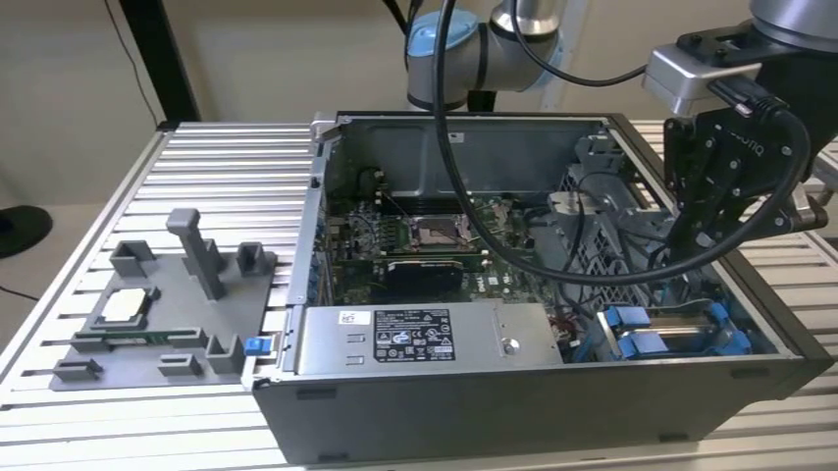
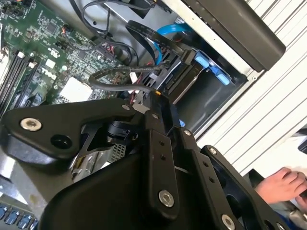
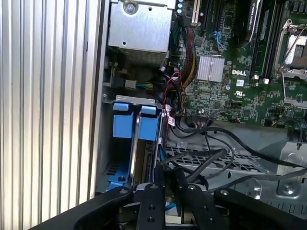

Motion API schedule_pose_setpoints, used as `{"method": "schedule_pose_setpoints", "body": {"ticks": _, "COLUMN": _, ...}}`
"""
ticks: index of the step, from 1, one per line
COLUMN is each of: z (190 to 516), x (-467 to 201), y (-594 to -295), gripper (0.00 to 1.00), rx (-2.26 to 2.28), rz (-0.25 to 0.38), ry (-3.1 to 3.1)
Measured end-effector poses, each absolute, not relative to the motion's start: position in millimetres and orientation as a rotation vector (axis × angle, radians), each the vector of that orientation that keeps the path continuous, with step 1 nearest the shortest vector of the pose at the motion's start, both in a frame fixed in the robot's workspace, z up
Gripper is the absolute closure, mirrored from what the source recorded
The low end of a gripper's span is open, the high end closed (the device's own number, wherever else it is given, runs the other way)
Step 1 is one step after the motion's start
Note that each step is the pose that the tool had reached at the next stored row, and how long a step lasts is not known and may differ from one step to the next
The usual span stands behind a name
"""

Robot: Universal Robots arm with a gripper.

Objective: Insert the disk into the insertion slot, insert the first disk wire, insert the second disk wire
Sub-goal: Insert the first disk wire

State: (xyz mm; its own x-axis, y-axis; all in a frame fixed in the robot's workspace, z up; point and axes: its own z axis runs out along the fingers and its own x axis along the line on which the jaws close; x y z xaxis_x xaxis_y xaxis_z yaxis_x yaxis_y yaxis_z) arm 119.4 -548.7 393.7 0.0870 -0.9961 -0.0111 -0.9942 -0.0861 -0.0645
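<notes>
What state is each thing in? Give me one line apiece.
Computer case: open, side panel off.
Disk: on edge in the slot, in its blue frame.
Slot: holding the disk.
Gripper: above the cables, beside the slot.
Black cables: loose across the metal cage.

A ribbed metal table [image 1: 216, 162] carries an open computer case [image 1: 524, 417]; a grey parts fixture [image 1: 131, 348] lies just beside it.
</notes>
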Motion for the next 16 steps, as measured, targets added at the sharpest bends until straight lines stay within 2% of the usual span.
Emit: {"method": "schedule_pose_setpoints", "body": {"ticks": 16, "z": 393.7, "x": 120.5, "y": -555.0, "gripper": 1.00, "rx": -2.275, "rz": -0.053, "ry": 2.087}}
